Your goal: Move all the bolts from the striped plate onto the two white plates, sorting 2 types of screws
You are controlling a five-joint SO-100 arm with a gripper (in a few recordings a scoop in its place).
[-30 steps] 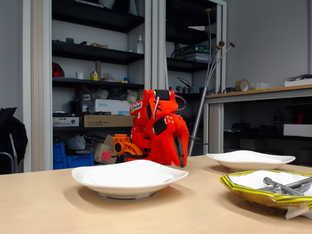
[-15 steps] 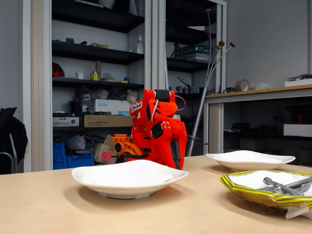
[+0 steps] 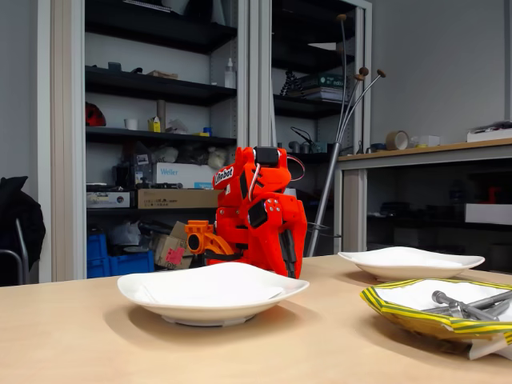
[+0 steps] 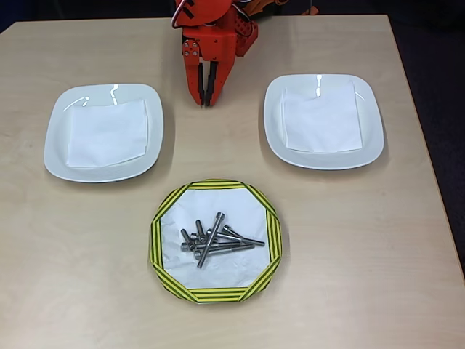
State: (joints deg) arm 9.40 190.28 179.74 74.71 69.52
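Bolts (image 4: pixel 214 238) lie piled on the striped plate (image 4: pixel 163 218). Both white plates (image 4: pixel 62 145) (image 4: pixel 370 142) hold only napkins. Between them, the orange pincer (image 4: pixel 207 91) points down, clenched on nothing.

Wooden table (image 4: pixel 349 240) bears 2 white plates (image 4: pixel 104 131), striped plate (image 4: pixel 215 240), arm base (image 4: pixel 218 18)

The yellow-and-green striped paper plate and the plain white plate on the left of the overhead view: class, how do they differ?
The striped paper plate is eight-sided with a yellow-and-green rim; the left white plate is a plain rounded square. The striped plate holds a pile of grey metal bolts; the white plate holds only a white paper napkin. Both lie flat on the wooden table.
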